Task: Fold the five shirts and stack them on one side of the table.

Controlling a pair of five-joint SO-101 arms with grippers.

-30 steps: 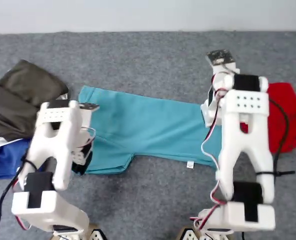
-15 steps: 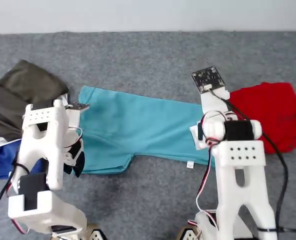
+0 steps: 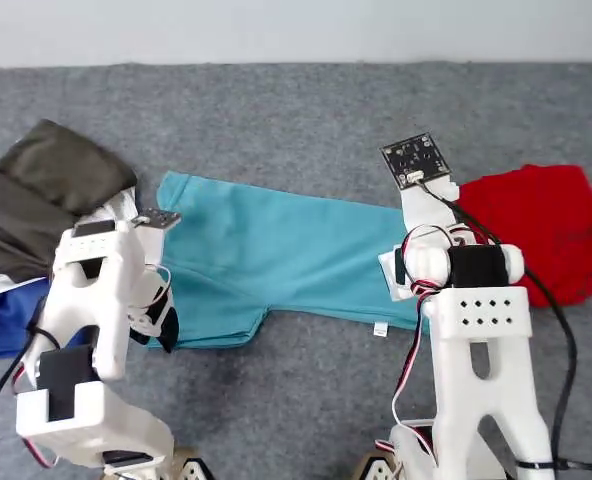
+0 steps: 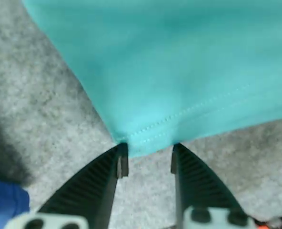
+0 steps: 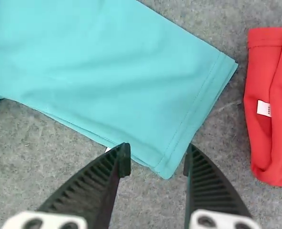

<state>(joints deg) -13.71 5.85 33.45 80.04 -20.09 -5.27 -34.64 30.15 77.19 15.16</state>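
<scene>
Your left end effector [image 4: 147, 155] stands open, its fingers either side of a hem corner of the teal shirt [image 3: 286, 255], which lies flat mid-tabletop [image 3: 276, 110]. Your right end effector [image 5: 157, 162] is open over the opposite corner. The white tag [image 5: 263, 108] on the red shirt [image 5: 274, 143] is too small to read.

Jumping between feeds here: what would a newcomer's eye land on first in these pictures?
The teal shirt, spread across the middle of the grey table. Next, both open grippers at its near corners: the left gripper straddles a hem corner and the right gripper hangs above the opposite one. A red shirt lies at the right, a heap of clothes at the left.
</scene>
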